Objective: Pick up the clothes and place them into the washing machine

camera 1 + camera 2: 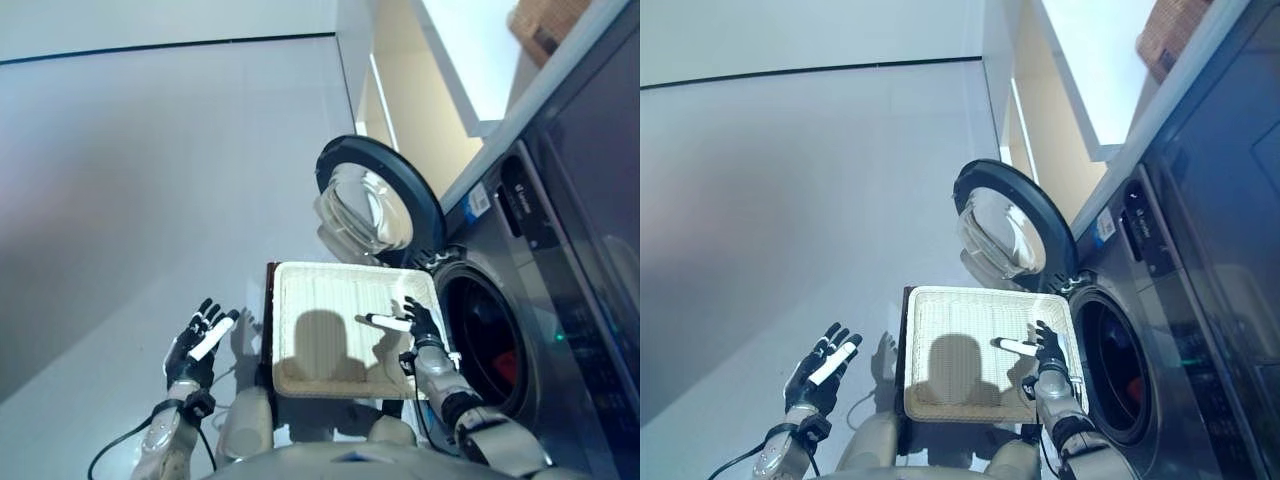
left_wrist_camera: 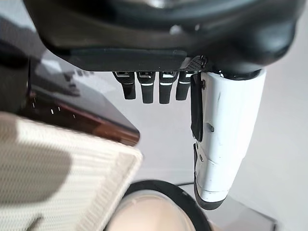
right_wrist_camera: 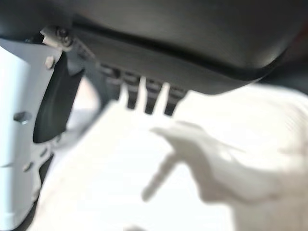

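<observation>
The shallow cream wicker basket (image 1: 330,300) rests on the low dark brown box (image 1: 268,300) beside the washing machine (image 1: 560,260), and I see no clothes in it. Something red (image 1: 507,365) lies inside the machine's drum (image 1: 485,340). My right hand (image 1: 420,325) is open and empty, hovering over the basket's right side near the drum opening. My left hand (image 1: 195,345) is open and empty over the floor, left of the basket. The left wrist view shows straight fingers (image 2: 149,89) past the basket's corner (image 2: 72,163).
The machine's round door (image 1: 375,205) stands open beyond the basket's far edge. A second wicker basket (image 1: 545,25) sits on the white counter beside the machine. Pale grey floor (image 1: 150,180) spreads to the left and ahead.
</observation>
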You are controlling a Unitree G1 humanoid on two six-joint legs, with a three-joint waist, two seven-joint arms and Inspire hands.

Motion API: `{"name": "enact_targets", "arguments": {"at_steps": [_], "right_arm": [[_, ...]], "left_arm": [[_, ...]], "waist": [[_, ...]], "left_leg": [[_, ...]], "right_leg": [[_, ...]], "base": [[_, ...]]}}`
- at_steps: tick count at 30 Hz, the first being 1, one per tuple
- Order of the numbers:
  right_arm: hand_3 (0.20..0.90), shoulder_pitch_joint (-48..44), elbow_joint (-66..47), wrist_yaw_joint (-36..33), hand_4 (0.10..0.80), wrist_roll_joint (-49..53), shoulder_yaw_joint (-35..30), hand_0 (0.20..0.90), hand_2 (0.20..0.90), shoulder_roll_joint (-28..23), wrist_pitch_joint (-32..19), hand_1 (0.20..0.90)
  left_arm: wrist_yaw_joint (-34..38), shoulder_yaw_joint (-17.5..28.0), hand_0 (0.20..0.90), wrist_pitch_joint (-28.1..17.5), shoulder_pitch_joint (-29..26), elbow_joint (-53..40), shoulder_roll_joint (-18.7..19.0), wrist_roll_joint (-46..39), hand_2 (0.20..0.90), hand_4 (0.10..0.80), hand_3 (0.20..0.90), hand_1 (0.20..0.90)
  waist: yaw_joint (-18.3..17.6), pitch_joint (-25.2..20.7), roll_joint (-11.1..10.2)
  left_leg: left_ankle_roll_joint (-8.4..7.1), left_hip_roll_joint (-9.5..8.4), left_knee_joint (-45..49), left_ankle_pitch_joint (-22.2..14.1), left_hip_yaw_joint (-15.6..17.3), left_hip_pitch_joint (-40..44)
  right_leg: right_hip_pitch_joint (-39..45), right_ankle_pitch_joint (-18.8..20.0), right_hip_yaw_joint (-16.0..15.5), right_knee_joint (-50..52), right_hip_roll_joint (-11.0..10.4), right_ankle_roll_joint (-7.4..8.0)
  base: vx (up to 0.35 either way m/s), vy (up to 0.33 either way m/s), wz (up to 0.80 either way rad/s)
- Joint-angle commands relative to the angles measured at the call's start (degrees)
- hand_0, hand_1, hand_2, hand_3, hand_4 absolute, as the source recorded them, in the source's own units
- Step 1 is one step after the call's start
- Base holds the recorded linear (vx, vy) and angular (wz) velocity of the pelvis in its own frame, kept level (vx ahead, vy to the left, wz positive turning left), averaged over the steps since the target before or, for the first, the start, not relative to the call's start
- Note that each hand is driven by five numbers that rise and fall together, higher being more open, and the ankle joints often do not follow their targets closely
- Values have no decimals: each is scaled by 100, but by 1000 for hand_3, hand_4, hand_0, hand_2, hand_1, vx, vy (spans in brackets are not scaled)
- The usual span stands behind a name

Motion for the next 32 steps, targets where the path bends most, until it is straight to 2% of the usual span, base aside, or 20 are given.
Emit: {"name": "enact_targets", "arguments": {"at_steps": [1, 5, 15, 21, 32], "right_arm": [[900, 399, -637, -17, 800, -62, -282, 900, 900, -507, -382, 900], [900, 796, -722, 141, 800, 192, -525, 900, 900, -380, -542, 900], [900, 1208, -1086, 526, 800, 536, -438, 900, 900, -180, -655, 900], [900, 1197, -923, 486, 800, 534, -367, 900, 900, -76, -639, 900], [900, 1240, -971, 439, 800, 671, -406, 900, 900, 19, -646, 900]], "left_arm": [[-123, 53, 900, -486, 69, -266, -41, 462, 900, 800, 900, 900], [-165, -64, 900, -512, -53, -59, -39, 818, 900, 800, 900, 900], [-199, -126, 900, -514, -56, 20, -217, 912, 900, 800, 900, 900], [-116, -200, 900, -502, -208, 377, -307, 948, 900, 800, 900, 900], [-87, -213, 900, -523, -321, 326, -341, 863, 900, 800, 900, 900]], "waist": [[-49, -360, 91], [-146, -498, 98], [-210, -725, 77], [-255, -798, 92], [-340, -849, 132]], "left_leg": [[-338, 344, -1067, 690, -262, 546], [-350, 389, -1209, 675, -184, 952], [-354, 493, -1350, 613, 13, 1489], [-365, 477, -1513, 681, 71, 1615], [-345, 414, -1601, 718, 65, 1654]], "right_leg": [[126, 55, -185, 184, -45, 199], [406, -16, -198, 172, 2, 206], [724, -133, -95, 115, 123, 182], [782, -163, -88, 105, 146, 183], [793, -153, -114, 154, 102, 185]], "base": [[108, 7, -6], [89, 12, -7], [48, 5, -15], [2, 1, -3], [-3, 3, -1]]}}
